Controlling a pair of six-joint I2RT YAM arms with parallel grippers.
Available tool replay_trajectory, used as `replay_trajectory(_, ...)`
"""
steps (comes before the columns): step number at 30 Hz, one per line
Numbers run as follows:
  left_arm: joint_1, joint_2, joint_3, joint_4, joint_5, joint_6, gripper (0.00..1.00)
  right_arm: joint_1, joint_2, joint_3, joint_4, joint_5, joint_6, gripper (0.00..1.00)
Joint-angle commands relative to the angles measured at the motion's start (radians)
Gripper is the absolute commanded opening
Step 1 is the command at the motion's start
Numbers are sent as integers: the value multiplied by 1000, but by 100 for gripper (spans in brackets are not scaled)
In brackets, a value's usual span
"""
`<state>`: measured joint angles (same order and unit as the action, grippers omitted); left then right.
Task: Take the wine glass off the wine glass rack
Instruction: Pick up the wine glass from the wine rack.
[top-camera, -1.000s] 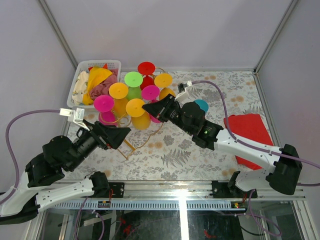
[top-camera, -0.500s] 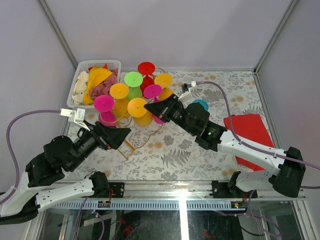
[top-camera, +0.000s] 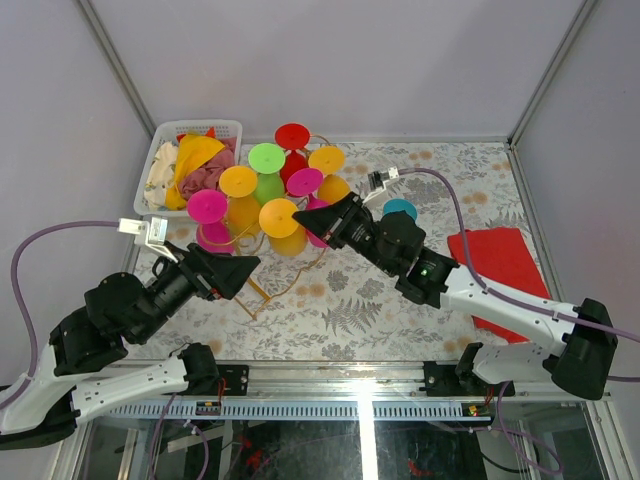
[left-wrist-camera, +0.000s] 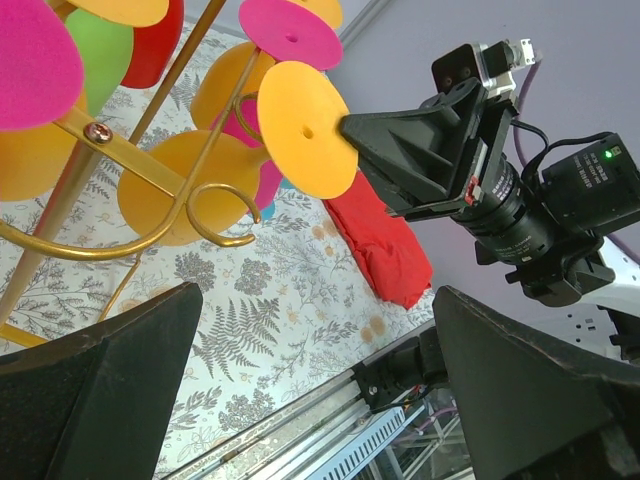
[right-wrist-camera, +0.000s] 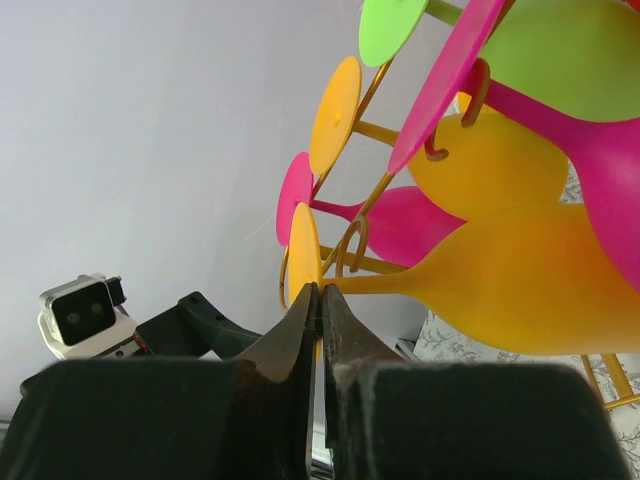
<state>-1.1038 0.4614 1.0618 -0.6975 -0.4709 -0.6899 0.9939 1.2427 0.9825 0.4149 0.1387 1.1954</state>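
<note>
The wine glass rack (left-wrist-camera: 120, 148) stands in the far-left part of the worktop (top-camera: 340, 300), just beside a white basket (top-camera: 160, 150) of crumpled cloths in the far-left corner. Plastic glasses in red, green, magenta and orange hang along the rack's slanted rails, round feet upward and bowls below. The orange wine glass (top-camera: 278, 217) hangs at the rack's near-right end, its stem at a curled scroll tip of a rail; whether the stem rests on the wire there cannot be told. The right fingers (right-wrist-camera: 317, 292) are pressed together on the thin edge of this glass's foot, pinching the disc from its right side, with the arm stretching in from the near-right corner. The left fingers (top-camera: 248, 263) are spread wide with nothing between them, poised above the worktop near the rack's near-left side and pointing toward the held glass. A red cloth (top-camera: 500, 260) lies by the right edge of the worktop, well apart from the rack, and a small teal object (top-camera: 402, 208) shows just behind the right arm.
</note>
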Motion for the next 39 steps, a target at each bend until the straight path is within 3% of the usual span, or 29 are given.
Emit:
replay_trajectory(1,1,4,-3,16,2,-20,100,6,-53,-9,92,13,0,1)
replay_trajectory(9,0,16,4,30,24,-25,100,6,-70,-37,101,0,1,1)
replay_trajectory(24,1,28,-12,144,155,-25,100,7,-120,-76,150,-184,-116,0)
replay_trajectory(34,0,41,-53,247,215,-39,100,6,-198,-63,-17,-297,-277,0)
replay_trajectory(39,1,86,-63,286,286,-40,100,6,-270,-42,-182,-320,-426,0)
